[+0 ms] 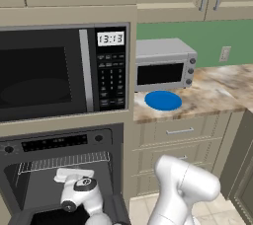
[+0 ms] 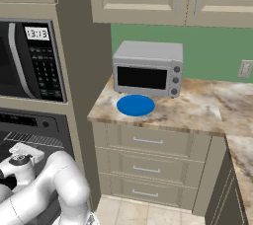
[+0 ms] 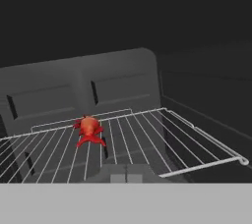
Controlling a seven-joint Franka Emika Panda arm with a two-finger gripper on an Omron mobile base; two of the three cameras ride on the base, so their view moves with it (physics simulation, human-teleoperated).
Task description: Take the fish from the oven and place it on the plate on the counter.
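Observation:
The oven (image 1: 64, 142) stands open below the microwave, and my hand reaches into its mouth. Inside, the small red-orange fish (image 3: 89, 128) lies on the wire rack (image 3: 147, 139), left of centre. My gripper (image 3: 126, 175) is shut with nothing in it, a short way in front of the fish and slightly to its right. The bright blue plate (image 1: 163, 100) (image 2: 135, 105) lies on the marbled counter (image 1: 217, 93) (image 2: 197, 113), right in front of the toaster oven.
A black microwave (image 1: 59, 73) sits above the oven. The silver toaster oven (image 1: 163, 66) (image 2: 147, 68) stands at the back of the counter. Cream drawers (image 1: 180, 131) (image 2: 147, 141) are below it, wall cabinets above. The oven's dark walls close in around the rack.

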